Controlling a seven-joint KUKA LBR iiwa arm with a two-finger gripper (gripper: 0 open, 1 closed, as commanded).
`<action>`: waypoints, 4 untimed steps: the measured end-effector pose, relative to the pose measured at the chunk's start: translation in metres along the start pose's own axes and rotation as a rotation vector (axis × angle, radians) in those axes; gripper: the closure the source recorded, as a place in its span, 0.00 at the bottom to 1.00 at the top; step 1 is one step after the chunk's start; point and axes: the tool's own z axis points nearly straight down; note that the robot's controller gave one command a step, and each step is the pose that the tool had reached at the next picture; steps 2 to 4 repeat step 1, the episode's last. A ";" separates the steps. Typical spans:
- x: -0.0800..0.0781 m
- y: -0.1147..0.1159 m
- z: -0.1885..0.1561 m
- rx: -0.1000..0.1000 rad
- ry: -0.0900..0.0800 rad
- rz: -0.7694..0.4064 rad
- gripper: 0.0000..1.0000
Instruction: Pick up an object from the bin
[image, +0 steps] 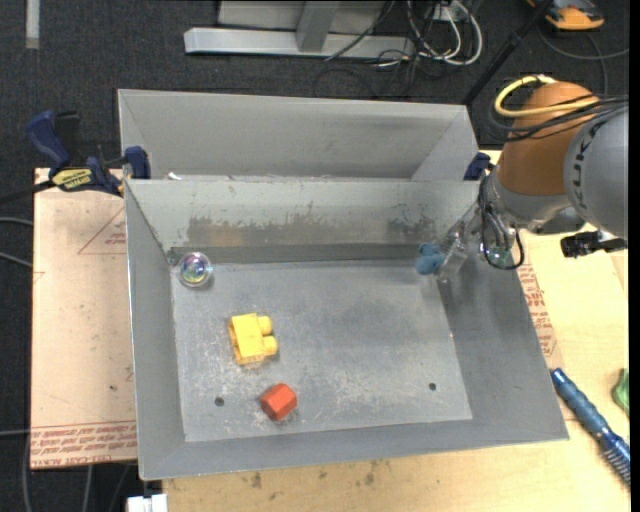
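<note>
From my console, far left on the bin (300, 210) floor lies a shiny little ball (195, 270) by the back wall. Right of it is a yellow block (250, 338), then a red block (279, 401) nearer the front. All three rest loose on the floor, well apart from the arm. Over at the back right corner, a small blue piece (429, 262) sits just beside the gripper (449, 260), perhaps touching it. I cannot tell whether the gripper is apart or together, nor whether it has the blue piece. I judge nothing is lifted yet; the pick itself remains.
</note>
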 end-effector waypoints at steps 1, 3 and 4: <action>-0.003 0.001 -0.058 -0.001 -0.002 -0.001 1.00; -0.003 0.001 -0.058 -0.001 -0.002 -0.001 1.00; -0.003 0.001 -0.058 -0.001 -0.002 -0.001 1.00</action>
